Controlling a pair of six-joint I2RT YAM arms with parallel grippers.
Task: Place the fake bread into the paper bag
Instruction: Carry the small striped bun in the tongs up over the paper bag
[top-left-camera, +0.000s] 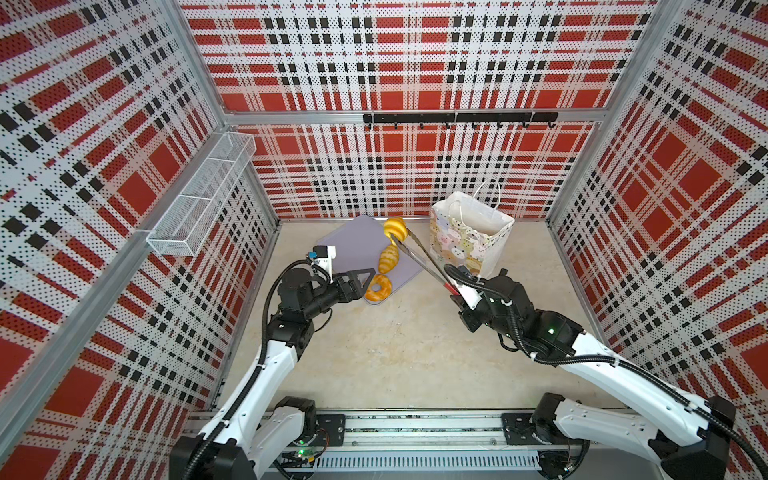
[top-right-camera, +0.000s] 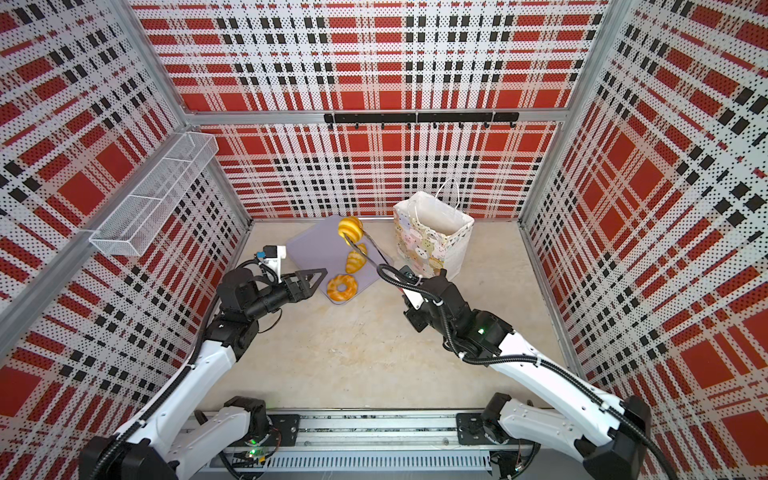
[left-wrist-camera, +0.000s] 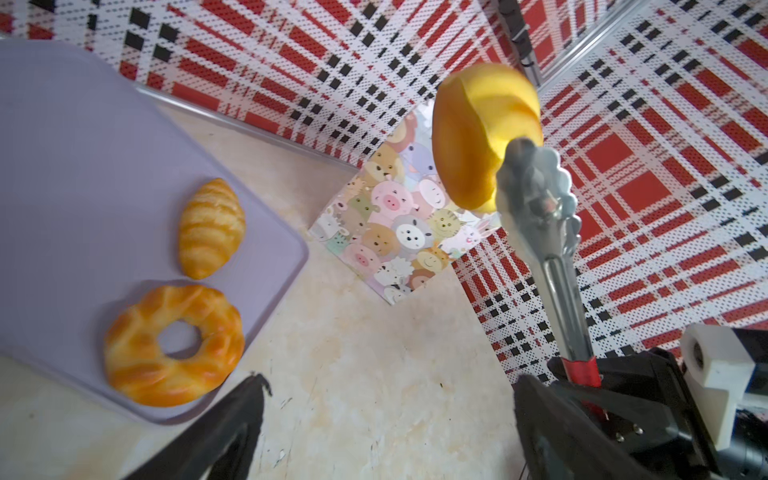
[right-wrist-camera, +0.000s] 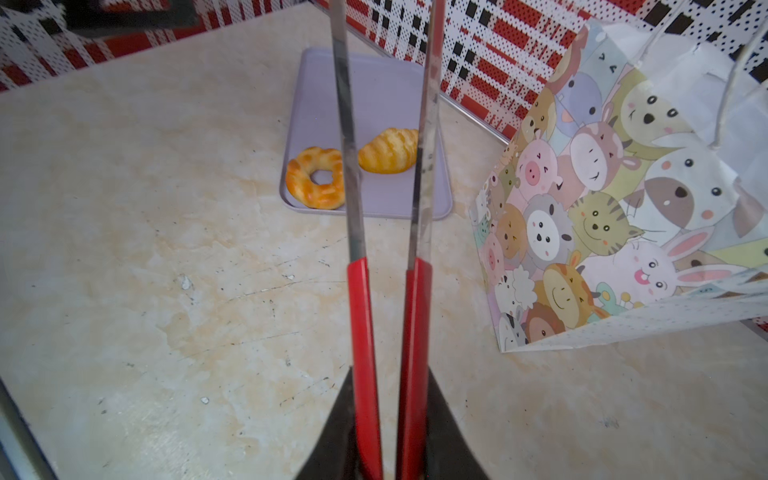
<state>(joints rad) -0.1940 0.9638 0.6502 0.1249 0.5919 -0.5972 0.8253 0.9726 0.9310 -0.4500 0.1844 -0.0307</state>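
My right gripper (right-wrist-camera: 388, 374) is shut on the red handles of metal tongs (top-left-camera: 419, 253). The tongs' tips pinch a round scored bun (top-left-camera: 394, 227) of fake bread in the air above the far end of the lavender tray (top-left-camera: 349, 245); it also shows in the left wrist view as the bun (left-wrist-camera: 478, 133). A ridged roll (top-left-camera: 389, 258) and a ring doughnut (top-left-camera: 378, 287) lie on the tray. The paper bag (top-left-camera: 469, 232) stands upright and open to the right of the tray. My left gripper (left-wrist-camera: 390, 378) is open and empty beside the doughnut (left-wrist-camera: 172, 345).
A white wire basket (top-left-camera: 199, 195) hangs on the left wall. A black hook rail (top-left-camera: 457, 118) runs along the back wall. Plaid panels close in three sides. The beige tabletop (top-left-camera: 395, 353) stretches toward the front rail.
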